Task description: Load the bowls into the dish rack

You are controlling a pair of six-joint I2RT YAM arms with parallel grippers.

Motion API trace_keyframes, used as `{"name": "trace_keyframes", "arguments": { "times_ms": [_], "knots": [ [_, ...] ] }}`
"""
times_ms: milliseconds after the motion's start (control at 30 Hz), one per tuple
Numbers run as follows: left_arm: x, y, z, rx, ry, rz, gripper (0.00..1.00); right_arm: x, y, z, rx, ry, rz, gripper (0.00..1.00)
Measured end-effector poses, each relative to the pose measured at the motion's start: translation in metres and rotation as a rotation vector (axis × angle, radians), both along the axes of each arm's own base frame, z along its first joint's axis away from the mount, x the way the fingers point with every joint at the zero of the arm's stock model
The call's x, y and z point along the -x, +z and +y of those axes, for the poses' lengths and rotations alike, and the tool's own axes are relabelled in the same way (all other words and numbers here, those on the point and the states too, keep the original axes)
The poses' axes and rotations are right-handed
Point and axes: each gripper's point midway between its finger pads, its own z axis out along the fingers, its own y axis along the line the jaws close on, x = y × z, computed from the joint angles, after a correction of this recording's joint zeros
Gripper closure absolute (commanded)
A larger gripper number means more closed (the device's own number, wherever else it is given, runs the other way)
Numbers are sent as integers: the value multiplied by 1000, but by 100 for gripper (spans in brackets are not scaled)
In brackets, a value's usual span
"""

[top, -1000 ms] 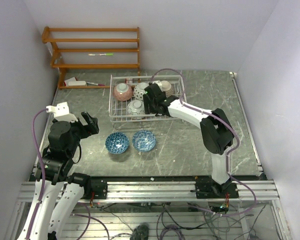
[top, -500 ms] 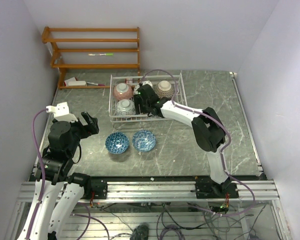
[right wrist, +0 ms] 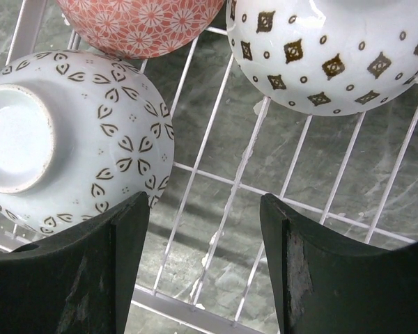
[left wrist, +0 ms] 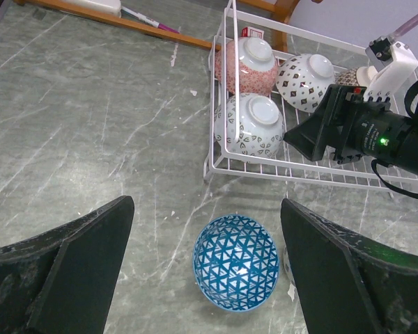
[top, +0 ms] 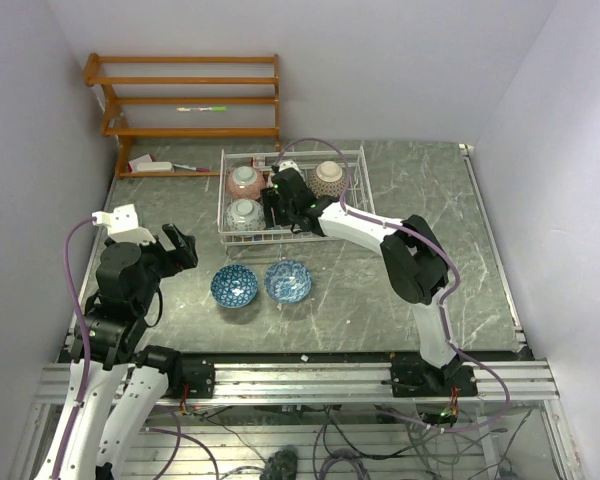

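My right fingers (right wrist: 320, 278) are spread wide and empty, down in the rack (top: 221, 205) among four upturned bowls (top: 244, 213). Two blue bowls (top: 234, 285) sit on the desk (top: 380, 300) just in front of it. Left fingers (left wrist: 63, 271) gape too.

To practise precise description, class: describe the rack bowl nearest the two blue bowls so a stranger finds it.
Find the white wire dish rack on the table. In its near-left corner a bowl lies upside down. It is pale with dark leaf marks, while the red-flowered bowl sits behind it.
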Motion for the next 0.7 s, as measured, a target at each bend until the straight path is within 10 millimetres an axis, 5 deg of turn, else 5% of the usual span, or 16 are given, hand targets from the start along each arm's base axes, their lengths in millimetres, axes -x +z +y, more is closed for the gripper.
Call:
{"name": "trace_keyframes", "arguments": {
  "times_ms": [267, 433, 567, 700],
  "knots": [
    [0, 0, 0, 0, 0, 0, 3, 11, 16, -25, 27, -48, -50, 35],
    [0, 0, 0, 0, 0, 1, 2, 32, 94, -49, -46, -82, -178, 27],
    [0, 0, 0, 0, 0, 2, 2, 57, 159, -43, -126, -68, -294, 26],
    [-1, -1, 0, -1, 0, 6, 2, 108, 160, -16, -119, 46, -301, 27]
  ]
}}
